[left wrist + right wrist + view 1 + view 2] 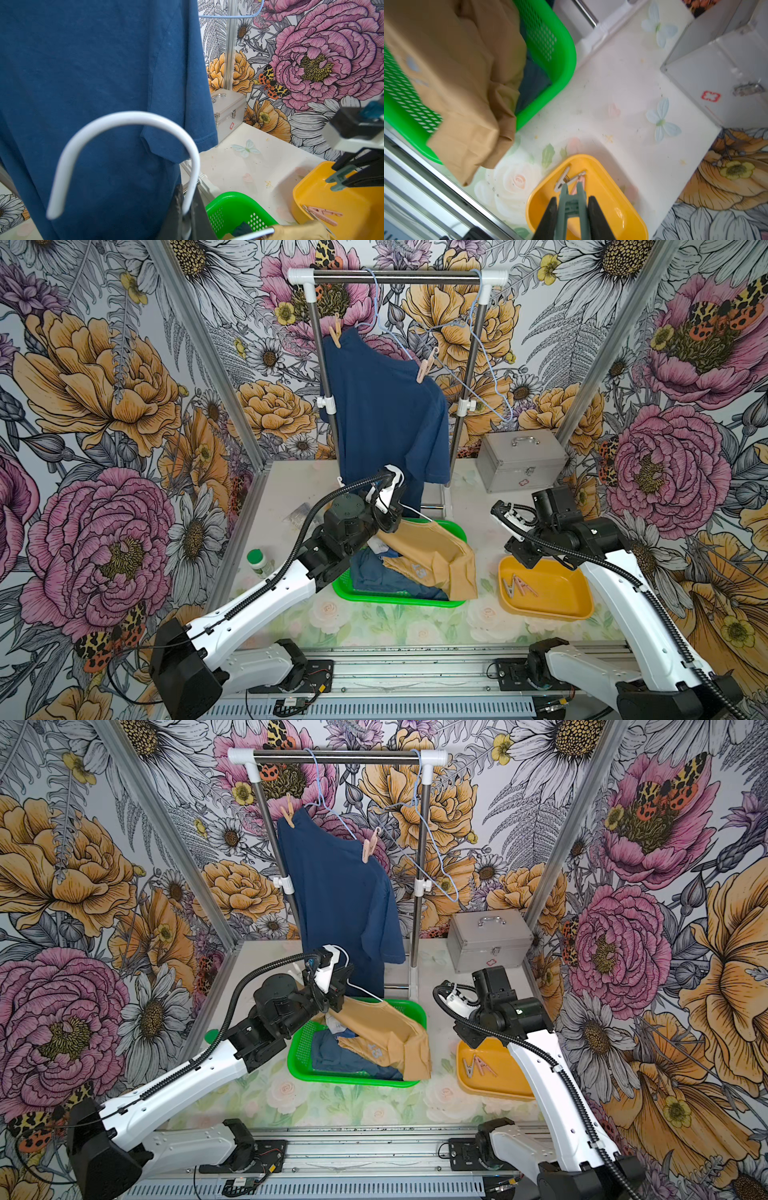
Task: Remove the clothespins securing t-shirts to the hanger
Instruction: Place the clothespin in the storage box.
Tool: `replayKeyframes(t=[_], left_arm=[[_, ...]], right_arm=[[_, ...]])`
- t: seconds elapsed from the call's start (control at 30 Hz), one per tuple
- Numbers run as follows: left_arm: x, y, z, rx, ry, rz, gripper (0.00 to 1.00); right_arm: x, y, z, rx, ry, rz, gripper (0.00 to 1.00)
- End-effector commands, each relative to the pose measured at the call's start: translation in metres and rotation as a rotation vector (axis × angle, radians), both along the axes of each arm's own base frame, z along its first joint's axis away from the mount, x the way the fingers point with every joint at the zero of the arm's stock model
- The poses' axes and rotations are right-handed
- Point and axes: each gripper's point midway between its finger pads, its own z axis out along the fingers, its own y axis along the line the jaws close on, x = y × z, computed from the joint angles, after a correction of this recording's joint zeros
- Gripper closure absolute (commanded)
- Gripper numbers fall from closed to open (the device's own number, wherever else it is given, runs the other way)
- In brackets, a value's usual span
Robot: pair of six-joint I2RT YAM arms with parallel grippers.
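From my station I see the left gripper [188, 207] clamped tight on the white hanger [128, 118], just below its hook. It holds the hanger up in front of the hanging navy t-shirt [386, 418]. One arm of that hanger runs into the neck of the tan t-shirt [432, 547], which sags down into the green basket [395, 600]. One end of the shirt spills over the basket's near right corner. A second navy t-shirt [382, 574] lies crumpled under it inside the basket. The hanging navy t-shirt sits on a pale blue hanger [376, 302] hooked over the rack [395, 277], and two peach clothespins pin it there. One peach clothespin [336, 334] is at the shoulder beside the rack's left post; the other peach clothespin [426, 366] is at the opposite shoulder. An empty blue hanger [494, 377] dangles at the rack's right end. My right gripper [572, 199] hangs over the yellow tray [612, 207]. Its two black fingers are closed on a mint green clothespin [572, 209] that points down toward the tray. In the tray I can make out a white clothespin [562, 179] and a pink clothespin [580, 182] lying together. A silver case [519, 460] stands on the surface [623, 93] behind the tray.
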Motion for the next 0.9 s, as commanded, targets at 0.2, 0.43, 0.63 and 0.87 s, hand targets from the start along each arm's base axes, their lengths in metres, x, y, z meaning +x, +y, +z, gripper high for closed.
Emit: replayKeyframes(t=[0.2,0.43,0.63,0.87], left_arm=[[-0.019,-0.009,0.004,-0.028,-0.029,-0.076,1.00],[-0.024,-0.013,0.004,-0.037,-0.027,-0.110,1.00],[-0.035,-0.024,0.006,-0.057,-0.022,-0.164,1.00],[-0.040,-0.025,0.002,-0.051,-0.020,-0.168,1.00]], right_arm=[[-0.018,-0.067,-0.064,-0.295,0.232,-0.096,0.73],[-0.030,-0.084,-0.094,-0.362,0.351,-0.123,0.74],[-0.037,-0.087,-0.117,-0.345,0.396,-0.137,0.74],[-0.041,-0.084,-0.137,-0.327,0.447,-0.121,0.74]])
